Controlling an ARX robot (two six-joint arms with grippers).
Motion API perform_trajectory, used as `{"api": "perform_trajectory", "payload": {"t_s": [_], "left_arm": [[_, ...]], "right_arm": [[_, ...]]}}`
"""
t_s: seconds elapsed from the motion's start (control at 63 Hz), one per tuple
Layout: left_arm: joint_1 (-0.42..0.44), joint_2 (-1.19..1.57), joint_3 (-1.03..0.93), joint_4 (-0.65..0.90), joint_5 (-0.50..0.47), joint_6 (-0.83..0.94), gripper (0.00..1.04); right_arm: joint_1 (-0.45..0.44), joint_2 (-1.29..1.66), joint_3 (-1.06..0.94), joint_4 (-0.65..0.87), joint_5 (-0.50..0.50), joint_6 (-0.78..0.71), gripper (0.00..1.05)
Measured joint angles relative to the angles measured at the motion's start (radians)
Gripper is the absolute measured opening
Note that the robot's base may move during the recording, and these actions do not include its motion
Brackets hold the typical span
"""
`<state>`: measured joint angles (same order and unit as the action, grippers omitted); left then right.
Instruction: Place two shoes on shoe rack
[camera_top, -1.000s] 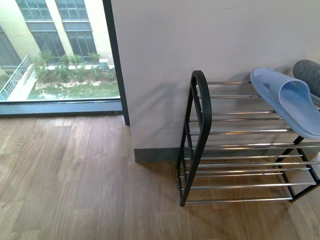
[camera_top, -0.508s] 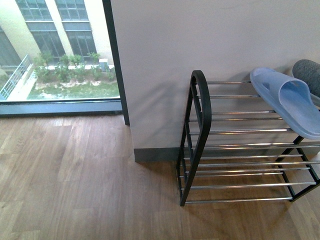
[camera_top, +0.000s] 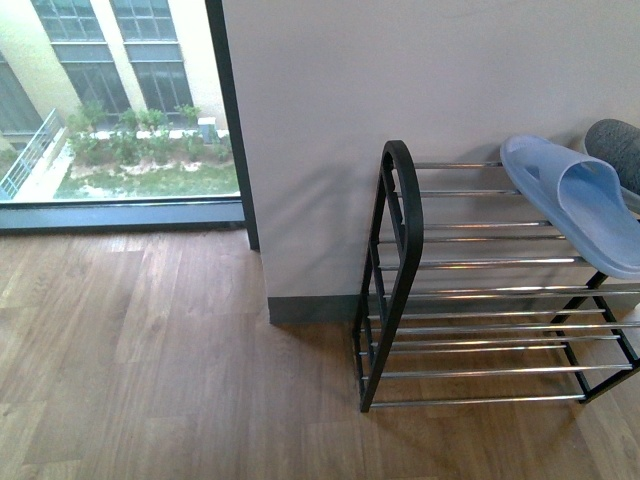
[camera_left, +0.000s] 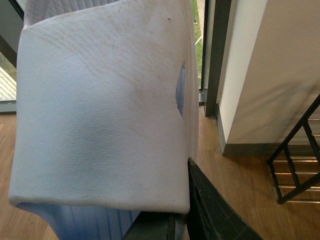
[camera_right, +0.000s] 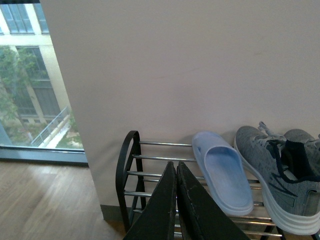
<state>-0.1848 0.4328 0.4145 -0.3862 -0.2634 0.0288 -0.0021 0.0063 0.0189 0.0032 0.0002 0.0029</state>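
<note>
Neither of our arms shows in the front view. Our right claw (camera_right: 176, 167) has its two dark fingers (camera_right: 162, 210) pressed together with nothing between them, tips aimed at the shoe rack (camera_right: 131, 165) from in front, to the right of its rounded end frame. Our left claw (camera_left: 187, 165) grips a pale blue slipper (camera_left: 100, 110), one dark finger (camera_left: 215, 210) visible against its edge.

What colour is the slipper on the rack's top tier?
Pale blue slipper, clearest in the right wrist view.
</note>
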Motion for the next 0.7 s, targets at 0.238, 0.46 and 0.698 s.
{"api": "perform_trajectory", "payload": {"t_s": [0.238, 0.46, 0.698], "left_arm": [[0.000, 0.000, 0.000, 0.000, 0.000, 0.000, 0.02], [0.000, 0.000, 0.000, 0.000, -0.003, 0.000, 0.02], [0.000, -0.001, 0.000, 0.000, -0.003, 0.000, 0.02]], "right_arm": [[0.000, 0.000, 0.000, 0.000, 0.000, 0.000, 0.17], [0.000, -0.001, 0.000, 0.000, -0.004, 0.000, 0.65], [0.000, -0.001, 0.000, 0.000, -0.004, 0.000, 0.95]]}}
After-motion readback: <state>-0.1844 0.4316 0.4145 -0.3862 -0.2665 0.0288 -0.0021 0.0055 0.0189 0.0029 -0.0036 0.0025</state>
